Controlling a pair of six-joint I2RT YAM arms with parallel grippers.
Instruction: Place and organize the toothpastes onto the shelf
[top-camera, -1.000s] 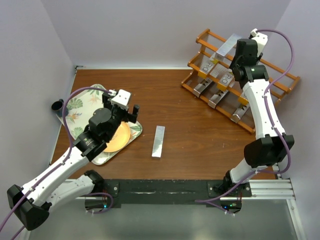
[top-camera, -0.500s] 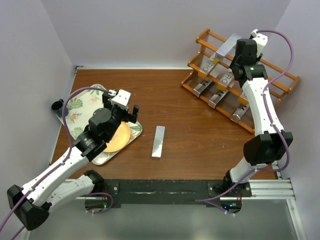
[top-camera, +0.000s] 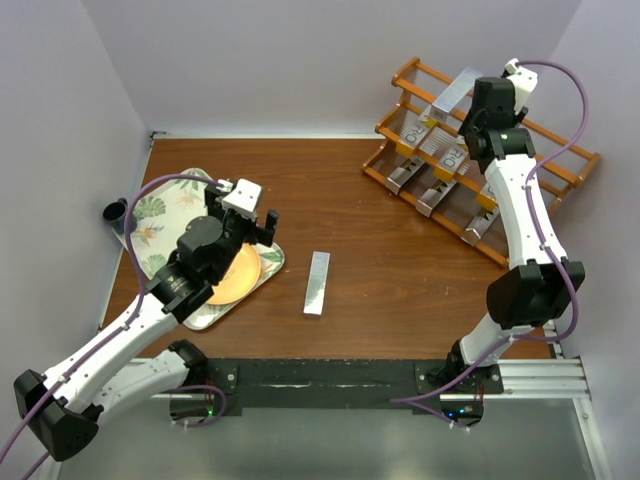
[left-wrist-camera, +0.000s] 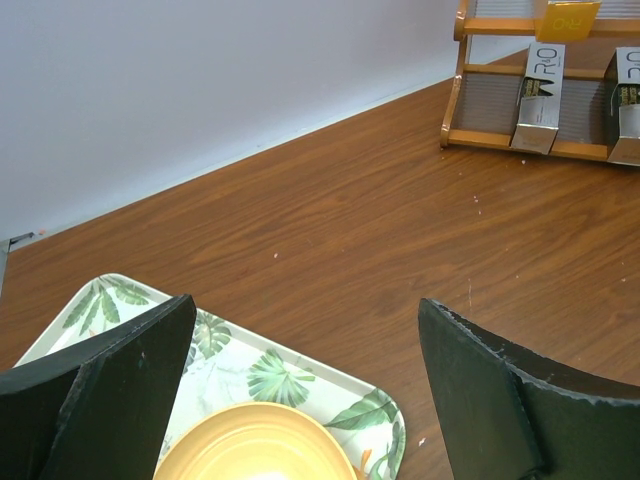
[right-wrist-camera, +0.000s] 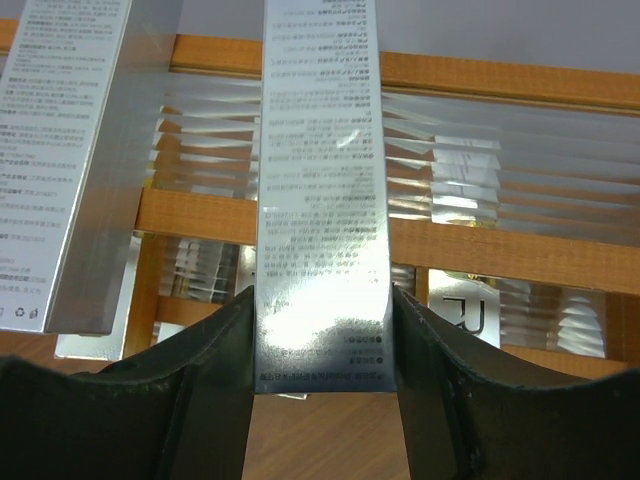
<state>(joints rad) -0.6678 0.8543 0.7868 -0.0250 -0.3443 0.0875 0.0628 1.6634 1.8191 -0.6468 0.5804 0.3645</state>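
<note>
Arms are seen in two different poses. The right arm (top-camera: 520, 215) is stretched far forward and upward from its base, with the wrist bent over the top tier of the shelf (right-wrist-camera: 520, 255) at the far right of the bench (top-camera: 400, 270). The left arm (top-camera: 130, 330) is folded low, its wrist held above the leaf-patterned tray (left-wrist-camera: 110, 300) and the yellow dish (left-wrist-camera: 255, 445) on it.

The right end effector (right-wrist-camera: 322, 330) is set around a toothpaste carton (right-wrist-camera: 320, 180): a long, slim, shiny silver box covered in fine dark print, with a bright glare near its lower end. The carton is laid lengthwise up the slant of the shelf, across the orange-brown rails and the ribbed clear panels, with its lower end between the two fingers. The fingers are seen close against both long sides, but whether the carton is pinched or only flanked cannot be told. A second silver carton (right-wrist-camera: 85, 150) is laid just beside it on the left, tilted slightly away. More cartons (top-camera: 449, 157) are seen on the lower tiers, some with gold-yellow ends.

The left end effector (left-wrist-camera: 307, 330) is spread wide, with nothing between its fingers. One carton (top-camera: 318, 283) is laid flat on the bench, near the tray's right side and well apart from both end effectors.
</note>
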